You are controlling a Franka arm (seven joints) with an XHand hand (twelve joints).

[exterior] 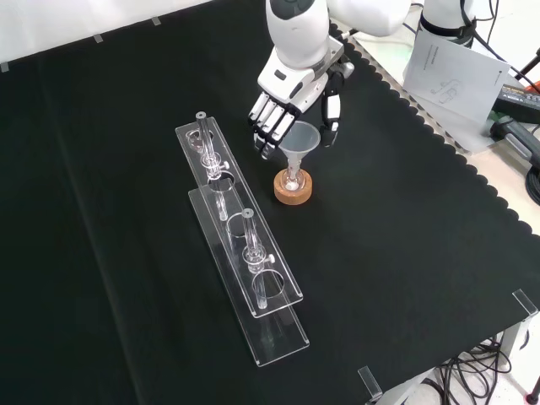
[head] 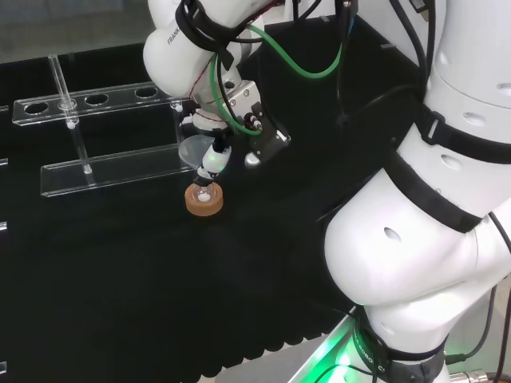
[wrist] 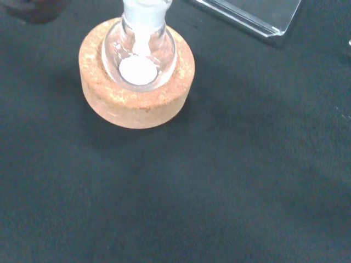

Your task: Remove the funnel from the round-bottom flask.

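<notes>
The funnel (exterior: 301,137) sits in the neck of the round-bottom flask (exterior: 292,179), which stands on the cork ring (exterior: 293,189). Just above the cork ring, the robot hand (exterior: 291,84) has its fingers (exterior: 268,121) on one side of the funnel's cone and the thumb on the other side. I cannot tell if they already touch it.

The risk, I think, is that the flask comes up together with the funnel, if the stem sticks in the neck. A sideways pull could tip the flask off the cork ring toward the clear rack (exterior: 239,232) near it. The funnel may also slip between the fingers.
</notes>
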